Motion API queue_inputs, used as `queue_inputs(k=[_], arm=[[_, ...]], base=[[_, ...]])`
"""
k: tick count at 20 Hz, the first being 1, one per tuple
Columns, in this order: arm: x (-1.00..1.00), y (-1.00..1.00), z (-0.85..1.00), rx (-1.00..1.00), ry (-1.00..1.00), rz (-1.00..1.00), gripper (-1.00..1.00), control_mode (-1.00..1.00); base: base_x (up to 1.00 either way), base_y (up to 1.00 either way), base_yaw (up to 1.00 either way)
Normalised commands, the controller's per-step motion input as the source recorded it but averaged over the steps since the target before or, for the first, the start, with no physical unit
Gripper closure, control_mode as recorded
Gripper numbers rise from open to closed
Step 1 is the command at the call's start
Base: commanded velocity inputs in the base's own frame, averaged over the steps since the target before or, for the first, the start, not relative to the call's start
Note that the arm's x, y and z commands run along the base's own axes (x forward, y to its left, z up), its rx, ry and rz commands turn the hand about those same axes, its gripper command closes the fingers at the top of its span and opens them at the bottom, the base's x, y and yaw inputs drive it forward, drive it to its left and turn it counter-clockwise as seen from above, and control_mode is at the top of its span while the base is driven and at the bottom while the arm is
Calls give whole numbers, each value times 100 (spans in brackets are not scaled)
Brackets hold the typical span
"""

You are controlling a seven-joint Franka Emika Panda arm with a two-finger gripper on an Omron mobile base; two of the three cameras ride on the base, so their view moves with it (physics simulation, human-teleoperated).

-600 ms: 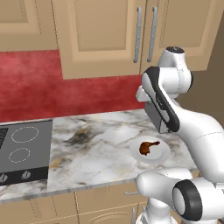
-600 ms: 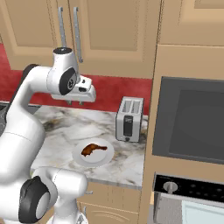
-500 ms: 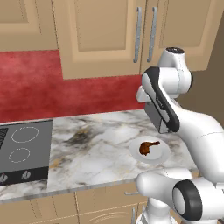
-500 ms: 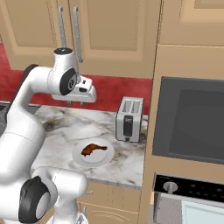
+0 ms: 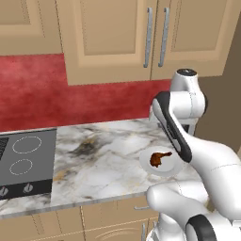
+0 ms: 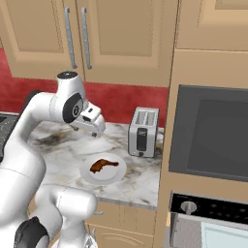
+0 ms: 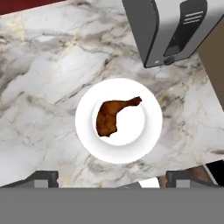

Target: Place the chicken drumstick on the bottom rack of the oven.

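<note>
Even, diffuse rendered lighting with no visible source or glare; all three views are bright and in focus, without edge distortion. Directly below the hand, the white plate (image 7: 118, 151) shows soft grey shading on its inner rim over the marble tabletop (image 7: 43, 87).

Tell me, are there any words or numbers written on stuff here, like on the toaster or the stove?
No words or numbers can be read.
The toaster has only plain slits and a lever.
The stove has ring marks and two knobs, no writing.
The oven panel has tiny dots beside a knob, too small to read.
</note>
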Motion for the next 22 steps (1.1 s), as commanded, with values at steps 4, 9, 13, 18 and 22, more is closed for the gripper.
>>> queue_inputs(k=[4,9,13,18,22], arm=[[-2,0,-69,2,1,-13,-100,-100],[22,-15,-64,0,5,-8,-100,-100],[33,-7,-52,0,2,-2,-100,-100],[31,-1,-34,0,0,0,-100,-100],[20,0,-28,0,0,0,-100,-100]], base=[[0,0,0],[0,0,0],[0,0,0],[0,0,0],[0,0,0]])
